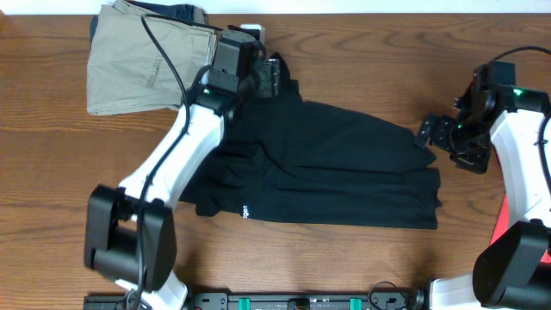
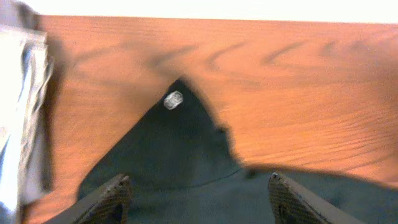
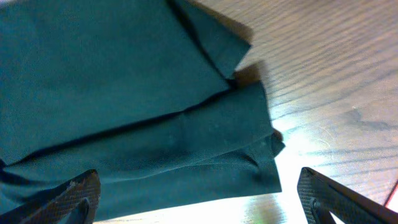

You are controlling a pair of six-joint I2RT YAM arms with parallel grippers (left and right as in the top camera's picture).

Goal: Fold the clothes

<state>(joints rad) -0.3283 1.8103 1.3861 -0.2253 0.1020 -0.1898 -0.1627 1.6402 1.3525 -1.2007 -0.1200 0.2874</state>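
The black garment (image 1: 336, 168) lies spread across the middle of the wooden table, with a small white logo near its front left edge. My left gripper (image 1: 274, 76) is open above the garment's far left corner. In the left wrist view that corner (image 2: 177, 143) points away from me with a white logo mark on it, and the open fingers (image 2: 199, 196) straddle the cloth. My right gripper (image 1: 430, 133) is open at the garment's right end. In the right wrist view the fingers (image 3: 199, 196) span the layered hem (image 3: 186, 143).
Khaki-tan trousers (image 1: 142, 60) lie folded at the far left, with a dark garment (image 1: 185, 12) tucked behind them. They show as a pale blur at the left edge of the left wrist view (image 2: 22, 112). A strip of red cloth (image 1: 501, 226) shows at the right behind my right arm.
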